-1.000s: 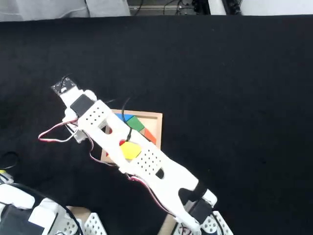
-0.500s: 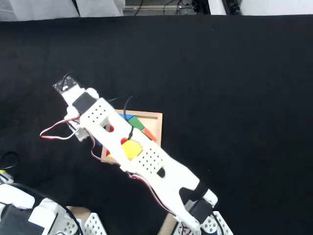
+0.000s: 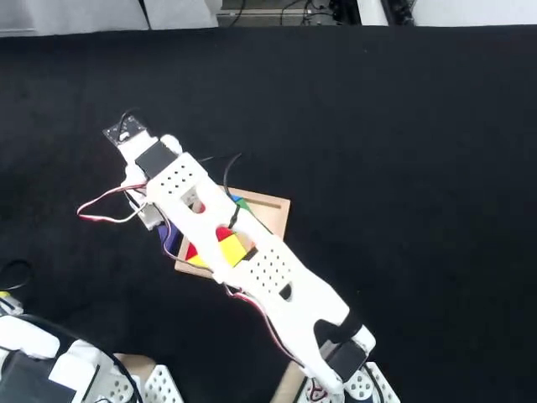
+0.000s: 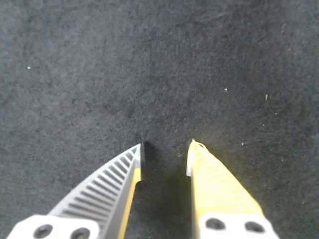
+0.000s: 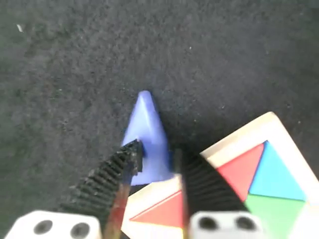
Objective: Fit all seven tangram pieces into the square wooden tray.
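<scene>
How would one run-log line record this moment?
right gripper: jaws closing on blue triangle, outside corner of wooden tray | left gripper: open over black cloth | blue triangle: not placed

The white perforated right arm [image 3: 260, 269] is trailed by red-and-white cables [image 3: 81, 211] and fitted with black blocks [image 3: 155, 158]; left fingers [image 4: 214, 189] are ribbed, one grey, one yellow.

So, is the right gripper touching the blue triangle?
Touching. The right wrist view shows the gripper with its fingers closing on the triangle from both sides.
</scene>
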Available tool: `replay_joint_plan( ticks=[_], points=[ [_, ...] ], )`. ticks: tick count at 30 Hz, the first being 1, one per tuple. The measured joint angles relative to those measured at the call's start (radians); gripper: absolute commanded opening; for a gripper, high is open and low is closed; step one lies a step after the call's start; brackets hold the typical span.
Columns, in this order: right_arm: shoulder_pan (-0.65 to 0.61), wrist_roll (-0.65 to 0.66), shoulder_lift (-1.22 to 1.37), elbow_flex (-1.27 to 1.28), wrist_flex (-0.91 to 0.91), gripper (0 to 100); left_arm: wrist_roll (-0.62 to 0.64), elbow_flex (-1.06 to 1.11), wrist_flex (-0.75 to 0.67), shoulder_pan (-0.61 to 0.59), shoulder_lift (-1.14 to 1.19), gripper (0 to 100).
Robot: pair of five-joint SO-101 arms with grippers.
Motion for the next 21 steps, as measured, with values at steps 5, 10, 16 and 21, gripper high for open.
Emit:
replay_joint_plan(
  ticks=[5, 10, 16, 21],
  points=[
    [0.003, 0.005, -0.008, 0.0, 0.0, 12.7, 0.0, 0.0, 0.0, 0.0, 0.0, 15],
    [-0.006, 0.005, -0.008, 0.0, 0.0, 29.9, 0.0, 0.0, 0.0, 0.0, 0.0, 15],
    [-0.071, 0.005, -0.008, 0.0, 0.0, 27.6, 0.0, 0.0, 0.0, 0.0, 0.0, 15],
    [-0.11, 0.002, -0.005, 0.02, 0.0, 27.6, 0.0, 0.0, 0.0, 0.0, 0.0, 15]
  ],
)
